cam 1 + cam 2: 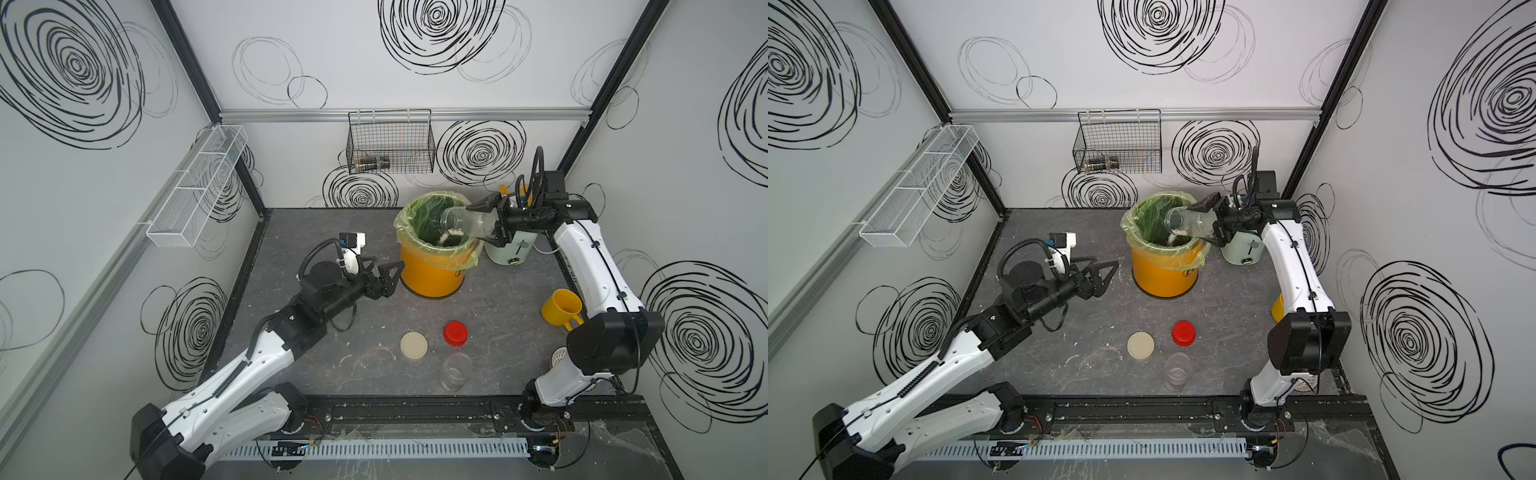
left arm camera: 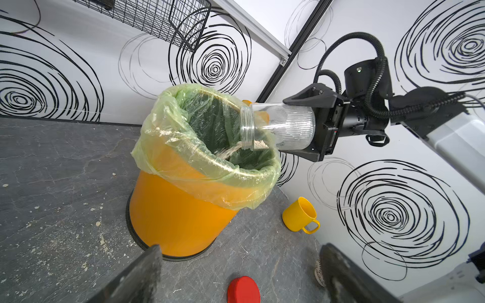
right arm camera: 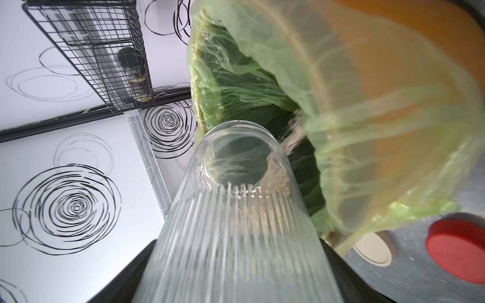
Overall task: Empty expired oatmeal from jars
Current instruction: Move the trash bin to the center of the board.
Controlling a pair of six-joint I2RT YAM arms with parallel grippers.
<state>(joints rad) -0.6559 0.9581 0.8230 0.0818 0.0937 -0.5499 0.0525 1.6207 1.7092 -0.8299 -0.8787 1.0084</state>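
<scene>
My right gripper (image 1: 482,223) (image 2: 299,126) is shut on the wider ribbed clear jar (image 1: 465,222) (image 3: 236,223). The jar is tipped mouth-first over the yellow bin (image 1: 432,274) with its green liner. Pale oatmeal (image 2: 258,144) (image 3: 278,175) spills from the jar's mouth into the bin. The slimmer clear jar (image 1: 456,372) (image 1: 1177,371) stands upright and uncapped near the table's front and looks nearly empty. A beige lid (image 1: 414,345) and a red cap (image 1: 455,333) lie beside it. My left gripper (image 1: 397,270) (image 2: 240,248) hangs open and empty just left of the bin.
A yellow cup (image 1: 561,311) stands by the right arm. A pale green appliance (image 1: 511,249) sits behind the bin on the right. A black wire basket (image 1: 390,141) and a white mesh shelf (image 1: 195,187) hang on the walls. Loose flakes (image 2: 102,241) dot the table.
</scene>
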